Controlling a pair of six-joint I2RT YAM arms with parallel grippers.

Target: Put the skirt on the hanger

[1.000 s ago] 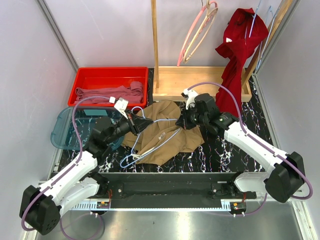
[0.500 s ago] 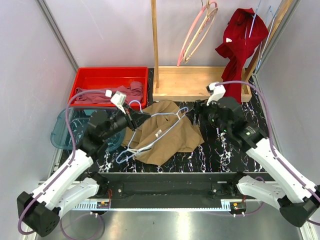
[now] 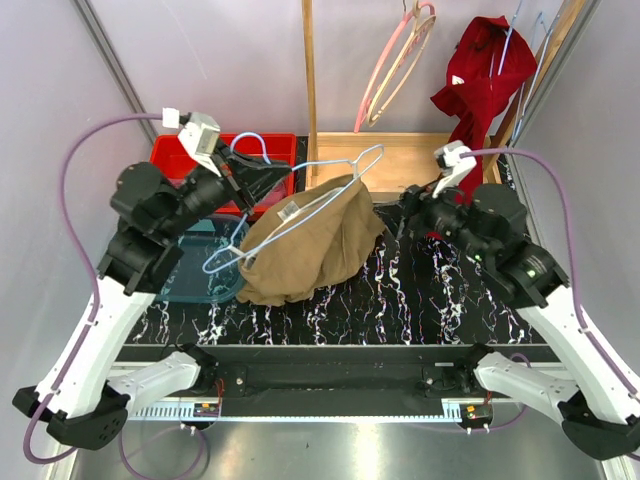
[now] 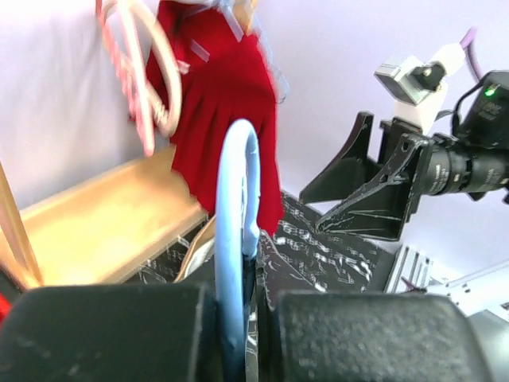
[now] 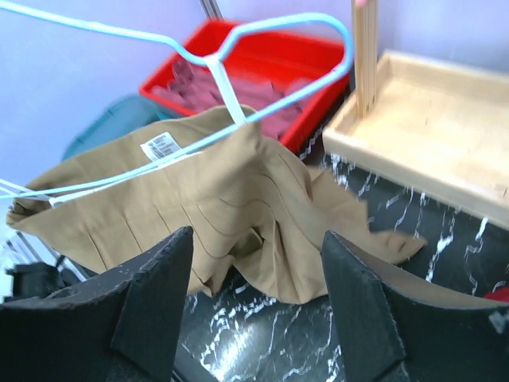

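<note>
Working from the big stuff down: the black marbled counter [image 3: 450, 300] is partly covered by the arms, and the wooden rack [image 3: 400, 160] at the back runs out of the top of the overhead view, so you can't see where its post ends. The skirt [image 3: 310, 250] is the tan heap in the middle, raised at its upper edge where it's draped on the wire and slumped down to the counter at the bottom. It's soft khaki cloth with pleat lines running down it, bunched enough that I can't make out the waist from the hem. It also hides the near corner of the teal bin [image 3: 195, 275], and the left arm blocks a good part of the red tray [image 3: 170, 160]. The dark red garment [image 3: 480, 80] hangs at the back right, blurry in the left wrist view. The hanger [image 5: 213, 62] is thin light-blue wire, tilted up in the air, with its lower bar in plain view in front of the cloth. The left end effector [image 4: 238, 318] is clamped tight on its hook. The right end effector [image 5: 254, 318] is spread wide, holding nothing, just beside the skirt's right edge. A small white tag [image 5: 161, 146] shows near the wire.
</note>
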